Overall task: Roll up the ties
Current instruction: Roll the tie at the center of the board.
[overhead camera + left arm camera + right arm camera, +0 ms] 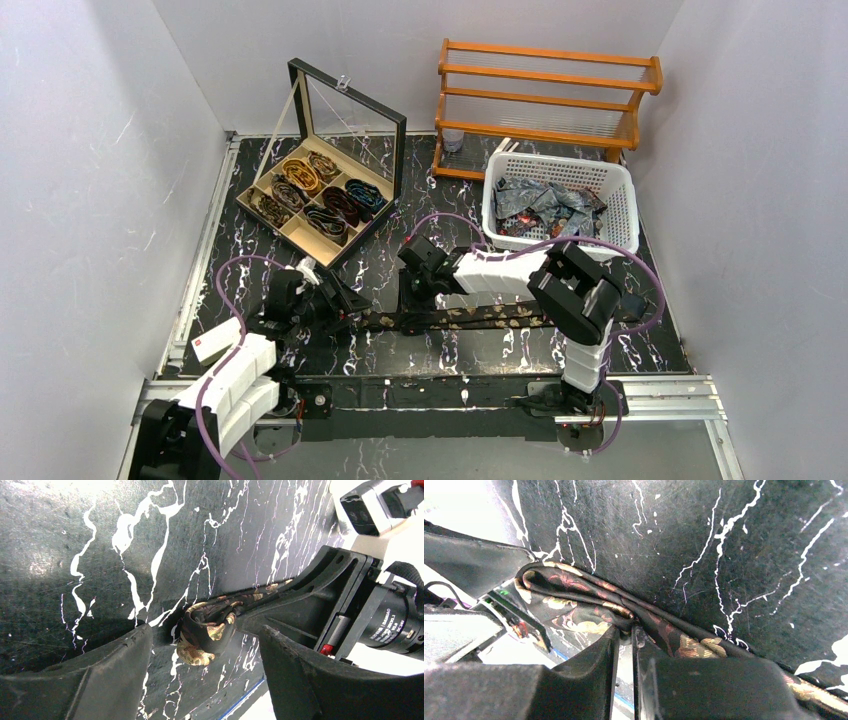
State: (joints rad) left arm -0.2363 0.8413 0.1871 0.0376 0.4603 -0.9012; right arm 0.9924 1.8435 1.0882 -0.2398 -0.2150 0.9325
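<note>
Right claw [626, 630] is pinching the dark gold-flowered necktie [574, 605] just behind its folded-over end. Its jaws are drawn nearly together and the cloth is bunching at the tips. I am reading that as a real hold, though the wrist view is so close that I am not seeing how much fabric is actually caught.

Left claw [205, 635] is hanging wide apart around that same end, with one finger [100, 680] on either side of the small loop and neither touching it.

The necktie is lying on the black marbled table [450, 345]. Its loop is sitting between the two claws, and its long tail is running off to the right across the near part of the table.

I am judging that I am working the very first turn of the roll: one fold is standing, and no coil is forming yet. Next I am wanting the left claw to close on the loop so it is not springing open. Then the right claw is to let go, regrip further down the tail and turn the cloth over, keeping the edges lined up and the slippery fabric taut.
</note>
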